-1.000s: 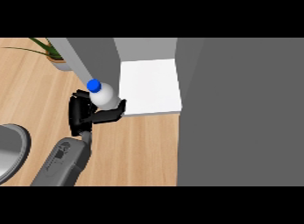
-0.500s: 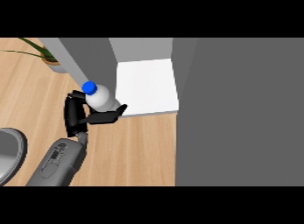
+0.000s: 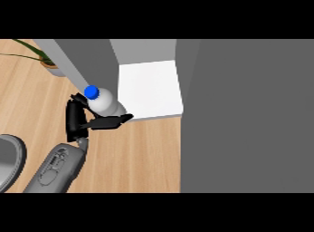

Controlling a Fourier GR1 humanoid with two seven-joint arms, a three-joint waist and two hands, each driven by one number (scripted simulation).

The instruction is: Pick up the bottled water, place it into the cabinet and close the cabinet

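One hand shows: the left hand [image 3: 78, 120], fingers and thumb curled round the bottled water [image 3: 107, 104]. The bottle is held tilted, its blue cap [image 3: 91, 92] toward the upper left. Just right of the hand is the open cabinet [image 3: 253, 113], and the bottle's base reaches the near-left corner of its white shelf [image 3: 149, 88]. By judgement, pick-up is done and placing is in hand. The next move calls for carrying the bottle rightward onto the shelf, clear of the grey door panel [image 3: 86, 61] just beyond the hand. Release and closing would follow.
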